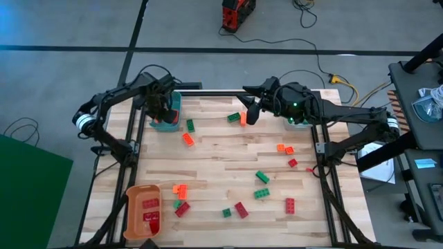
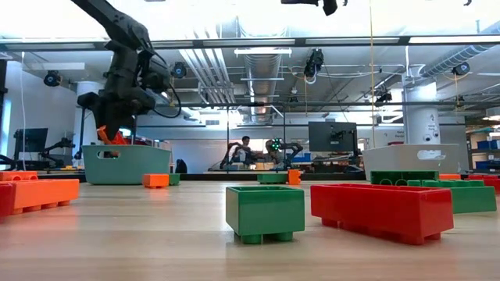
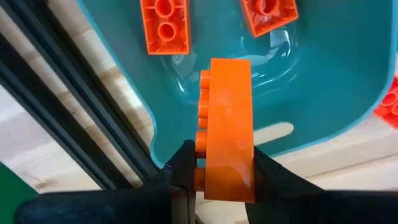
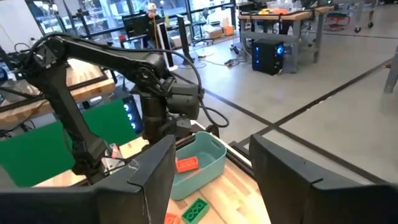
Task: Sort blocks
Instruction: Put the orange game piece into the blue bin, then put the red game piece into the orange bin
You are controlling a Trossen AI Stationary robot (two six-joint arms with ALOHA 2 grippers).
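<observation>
My left gripper (image 1: 164, 111) hangs over the teal bin (image 1: 168, 119) at the table's far left, shut on an orange block (image 3: 227, 118). Two more orange blocks (image 3: 165, 25) lie on the bin's floor. My right gripper (image 1: 249, 112) hovers open at the far middle, high above a green block (image 1: 233, 117) and an orange block (image 1: 243, 119); nothing is between its fingers (image 4: 155, 174). Several red, green and orange blocks (image 1: 261, 194) lie flat and scattered over the wooden table. The low view shows the held block (image 2: 117, 137) just above the teal bin's rim (image 2: 125, 148). My left gripper pinches the orange block between its two fingers (image 3: 185, 168) at one end (image 3: 227, 177). One finger is on the studded face and the other on the opposite face. The fingers point down from above. The block hangs clear above the bin's floor, its studs facing sideways.
An orange bin (image 1: 131, 207) holding red blocks stands at the near left corner. A pale bin (image 1: 299, 123) sits under my right arm at the far right. Black frame rails (image 1: 138, 131) run along the table's sides. The table's middle holds only a few blocks.
</observation>
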